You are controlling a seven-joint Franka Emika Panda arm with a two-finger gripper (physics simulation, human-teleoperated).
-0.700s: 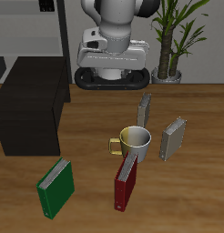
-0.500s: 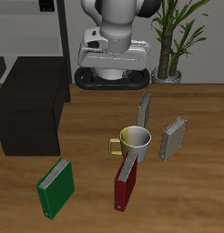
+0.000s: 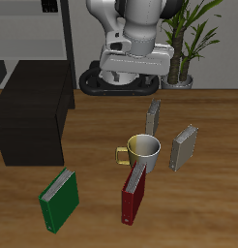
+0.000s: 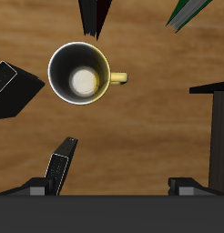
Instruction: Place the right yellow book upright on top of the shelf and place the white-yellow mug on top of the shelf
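Since the earlier frames the arm has turned and shifted toward the potted plant (image 3: 179, 39), its white wrist now rotated; nothing on the desk (image 3: 92, 145) has moved. The pincer (image 4: 112, 187) hangs high above the desk, holding nothing, and its two fingertips (image 4: 34, 187) sit well apart in the wrist view, so it is spread wide.

Which grey-tan book is the right yellow book is not certain from these views. One grey-tan book (image 3: 154, 120) stands upright just behind the white-yellow mug (image 3: 143, 149); the other grey-tan book (image 3: 183, 146) stands upright beside the mug, toward the plant's side. In the wrist view they show as dark slabs, one (image 4: 60, 167) nearer the pincer and one (image 4: 14, 89) off to the side of the mug (image 4: 79, 75).

The mug stands upright on the desk, its yellow handle (image 3: 122, 155) pointing toward the shelf (image 3: 34, 116). A red book (image 3: 134, 192) stands just in front of the mug, close to it or touching. A green book (image 3: 60, 201) stands nearer the front edge, apart from the others. The black shelf stands on the desk, well apart from the mug, its flat top bare.
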